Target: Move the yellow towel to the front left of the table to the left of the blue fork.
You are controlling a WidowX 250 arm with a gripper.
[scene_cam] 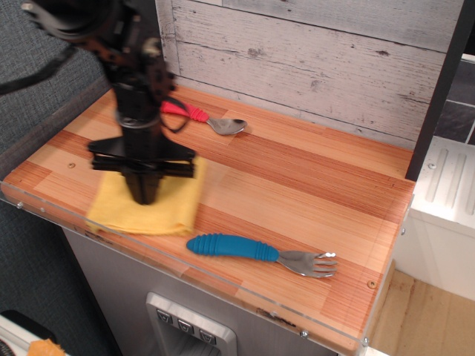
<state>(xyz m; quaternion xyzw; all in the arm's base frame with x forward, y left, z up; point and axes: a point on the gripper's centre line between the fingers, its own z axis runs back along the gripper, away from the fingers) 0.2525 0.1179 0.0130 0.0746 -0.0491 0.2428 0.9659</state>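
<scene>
1. My gripper (pixel 142 194) is pointed straight down with its tip pressed into the yellow towel (pixel 159 208). The fingers look pinched together on the cloth, but the tip is dark and a bit blurred, so honestly I can't tell for sure whether it's clamped or just pushing down.
2. The towel sits flat at the front left of the table (pixel 312 193), its front edge just beside the clear plastic rim.
3. The blue fork (pixel 260 251) lies to the right of the towel, handle end near the towel's front right corner, not touching as far as I can see. A red-handled spoon (pixel 202 116) sits at the back, well apart.
4. I'd say this is partway through the placing step; the towel is still sliding left.
5. Next I'd keep the fingers down and slide the towel further left, slowly, so the cloth doesn't snag.
</scene>
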